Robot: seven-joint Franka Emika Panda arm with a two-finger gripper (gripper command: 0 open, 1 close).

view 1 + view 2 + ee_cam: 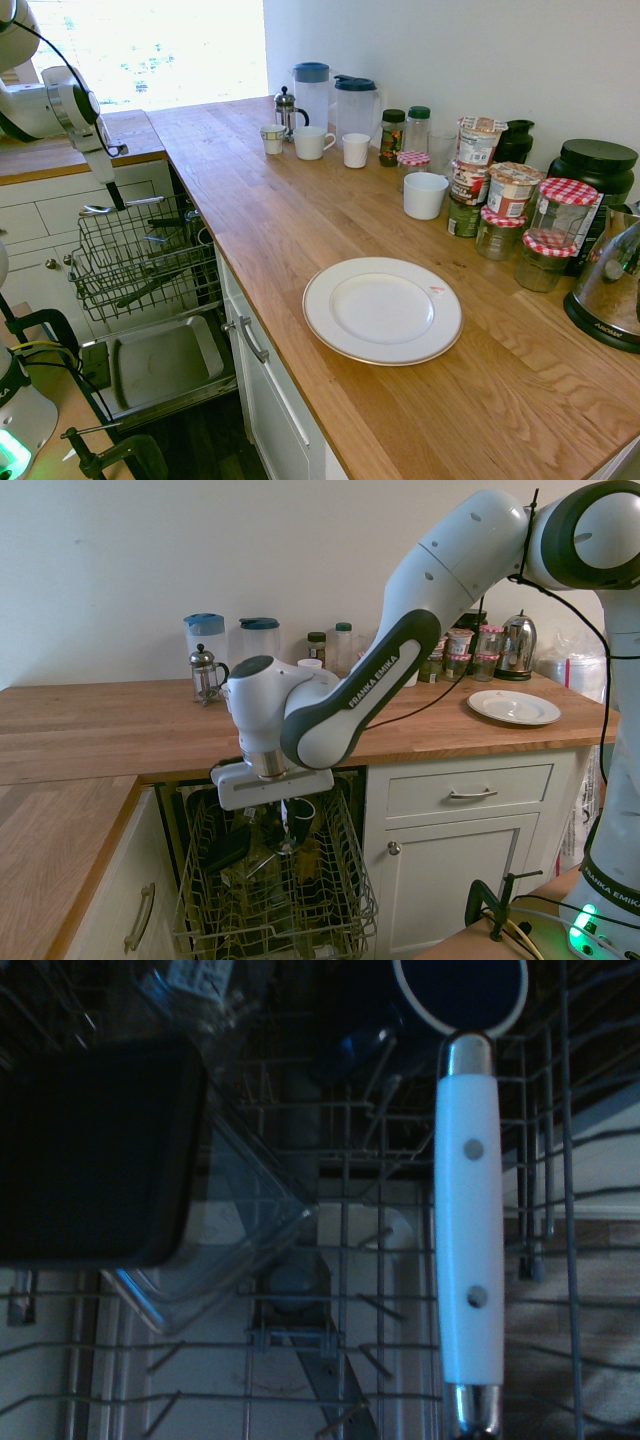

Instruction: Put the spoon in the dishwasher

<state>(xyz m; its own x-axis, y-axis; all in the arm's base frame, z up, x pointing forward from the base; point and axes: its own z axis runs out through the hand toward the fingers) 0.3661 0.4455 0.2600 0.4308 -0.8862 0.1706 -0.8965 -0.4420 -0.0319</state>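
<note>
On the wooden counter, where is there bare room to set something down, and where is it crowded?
Free: the counter from its window end down to the plate, along the front edge, and the near corner past the plate. Crowded: the wall side, from the jugs and mugs to the jars and kettle.

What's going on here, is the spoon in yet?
The white arm's tool hangs over the open built-in dishwasher, just above its pulled-out dark grey wire rack. The wrist view shows a white-handled utensil with metal ends, possibly the spoon, over the rack wires. I can't tell whether it is held or already lying in the rack.
</note>
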